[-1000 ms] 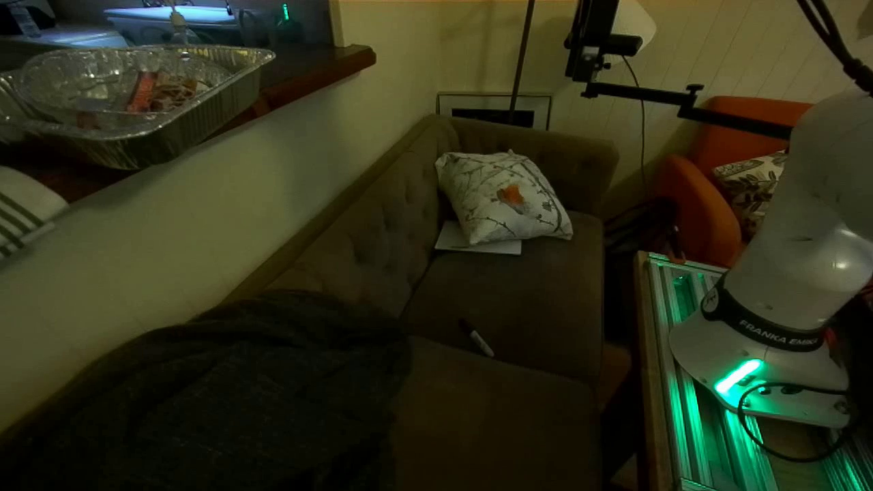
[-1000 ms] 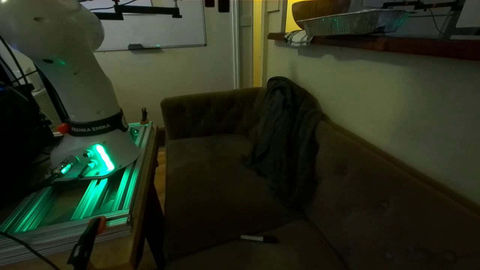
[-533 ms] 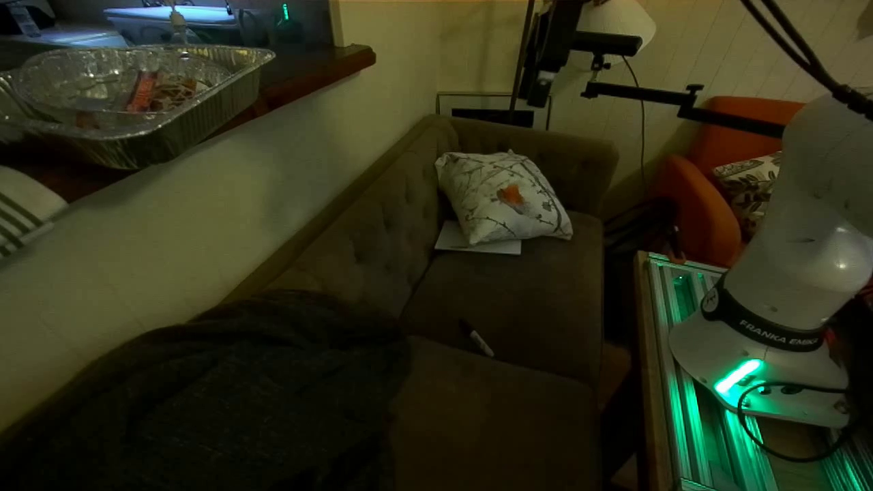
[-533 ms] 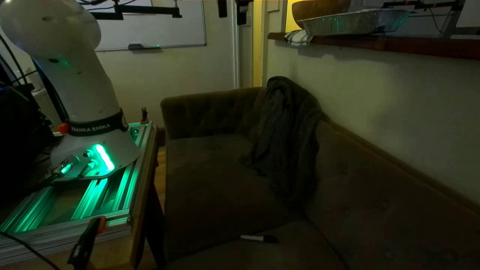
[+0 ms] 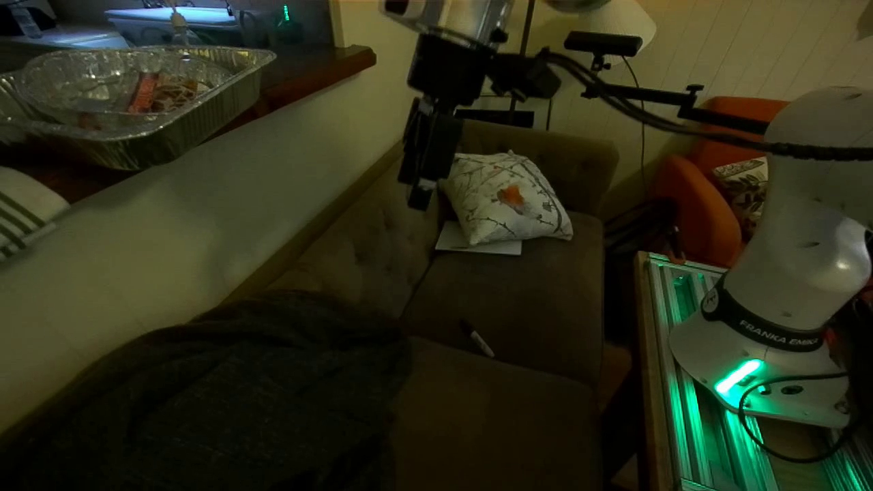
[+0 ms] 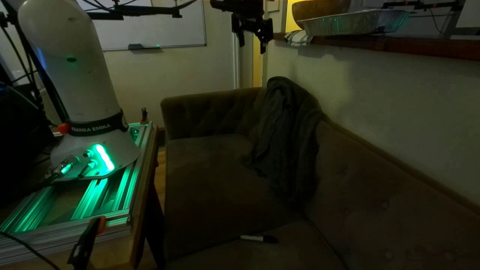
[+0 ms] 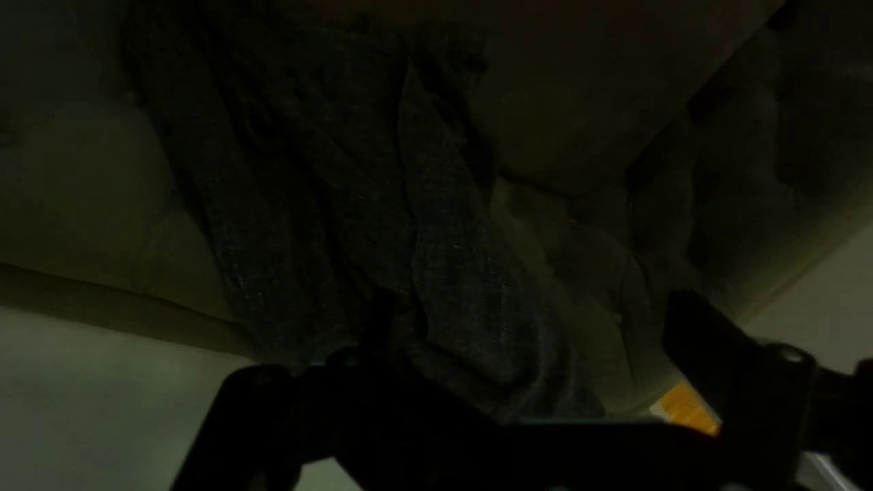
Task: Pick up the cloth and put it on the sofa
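Lower in the frame than half a second ago, the gripper hangs at the upper centre of an exterior view, its fingers spread apart. Below it, well apart, the dark cloth drapes in wrinkles over the backrest of the sofa and down to the seat, just right of centre. A marker lies on the sofa at the lower centre. An exterior view shows a printed pillow above the middle and a foil tray at the upper left.
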Robot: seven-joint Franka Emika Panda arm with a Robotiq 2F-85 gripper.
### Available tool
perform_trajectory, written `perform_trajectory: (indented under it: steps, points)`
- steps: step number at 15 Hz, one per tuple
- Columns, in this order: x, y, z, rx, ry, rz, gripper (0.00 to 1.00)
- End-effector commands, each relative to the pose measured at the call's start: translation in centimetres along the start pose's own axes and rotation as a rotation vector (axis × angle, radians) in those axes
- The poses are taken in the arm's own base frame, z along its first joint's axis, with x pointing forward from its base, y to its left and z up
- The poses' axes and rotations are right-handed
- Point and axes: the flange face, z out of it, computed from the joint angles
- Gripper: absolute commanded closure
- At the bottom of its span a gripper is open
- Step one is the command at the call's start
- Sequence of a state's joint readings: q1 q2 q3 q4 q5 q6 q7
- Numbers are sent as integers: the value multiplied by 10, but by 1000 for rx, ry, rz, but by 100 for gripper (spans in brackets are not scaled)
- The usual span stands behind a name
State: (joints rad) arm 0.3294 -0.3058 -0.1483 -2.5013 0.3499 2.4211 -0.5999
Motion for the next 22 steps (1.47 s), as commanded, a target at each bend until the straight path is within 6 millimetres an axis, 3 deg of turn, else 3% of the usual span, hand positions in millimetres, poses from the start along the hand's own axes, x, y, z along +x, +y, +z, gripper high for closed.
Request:
perform_trajectory:
  steps: [1, 4, 9, 16, 22]
  points:
    - [5, -5, 17, 6, -21, -20, 0]
    - [14, -13, 49, 14, -70, -44, 0]
    - [19, -11, 48, 11, -64, -46, 0]
    - [80, -40, 146, -35, -8, -41, 0]
    - [112, -3, 212, -165, 44, -25, 0]
